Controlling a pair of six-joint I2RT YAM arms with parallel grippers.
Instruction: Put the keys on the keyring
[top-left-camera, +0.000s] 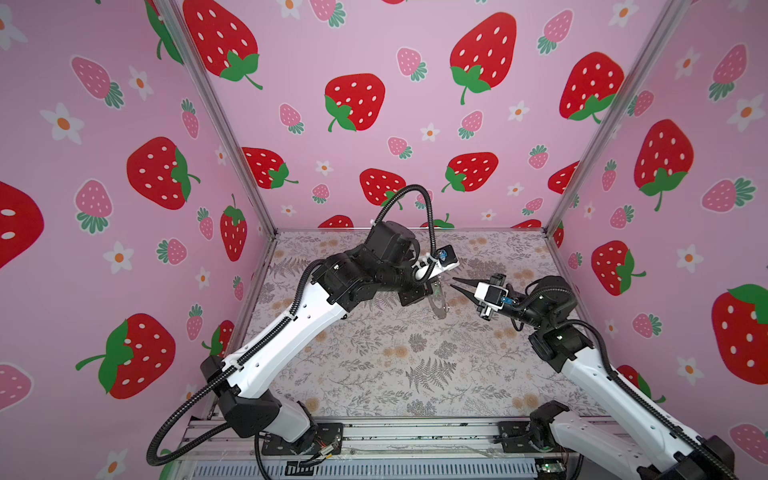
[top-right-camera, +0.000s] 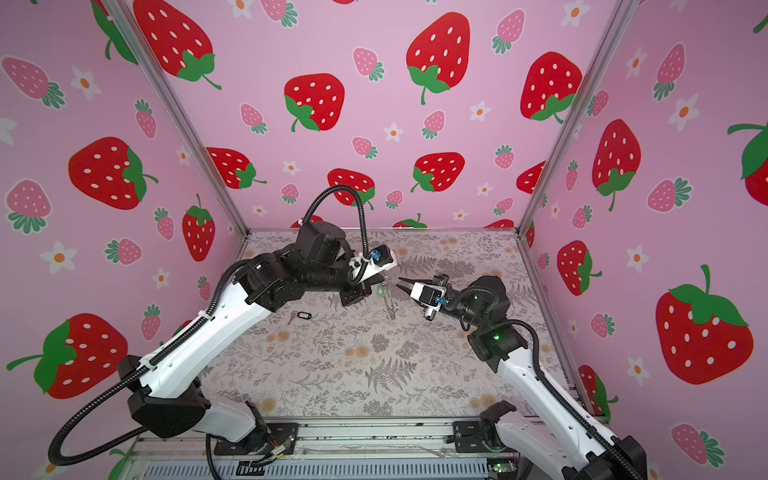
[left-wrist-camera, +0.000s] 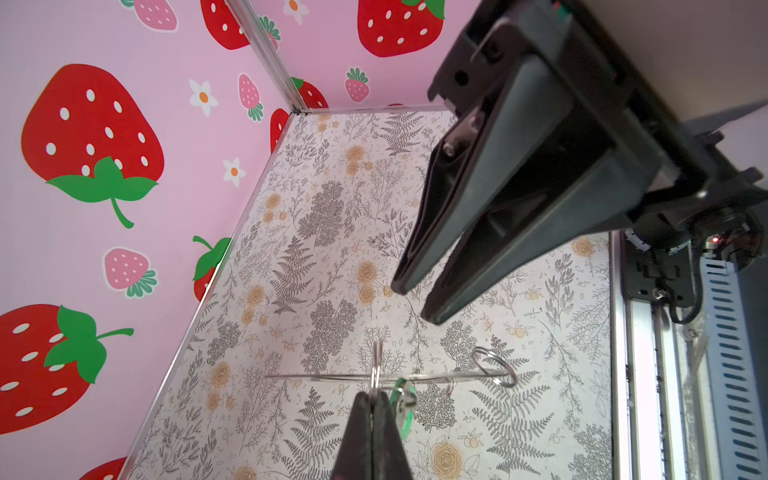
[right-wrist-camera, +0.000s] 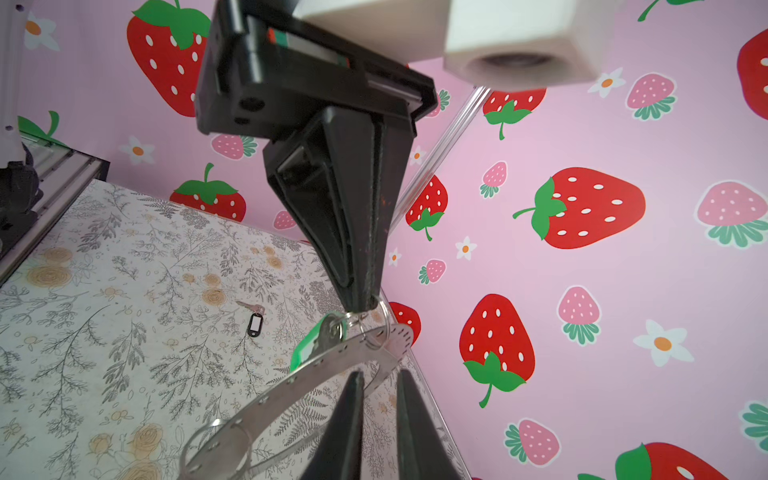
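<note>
Aloft over mid-table, one grey keyring (right-wrist-camera: 299, 376) hangs from the left gripper (right-wrist-camera: 360, 307), which is clamped tight on its wire loop (right-wrist-camera: 376, 328). One green-tagged key (right-wrist-camera: 305, 349) dangles there. The right gripper (right-wrist-camera: 380, 374), jaws narrowly parted and holding nothing, hovers just beside it. One black-tagged key (right-wrist-camera: 255, 324) lies on the table (right-wrist-camera: 124, 311), farther left.

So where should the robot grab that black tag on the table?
Pinch the black tag across its two long edges, probably straight from above: it lies flat on the table, and a small key sits at one end.
</note>
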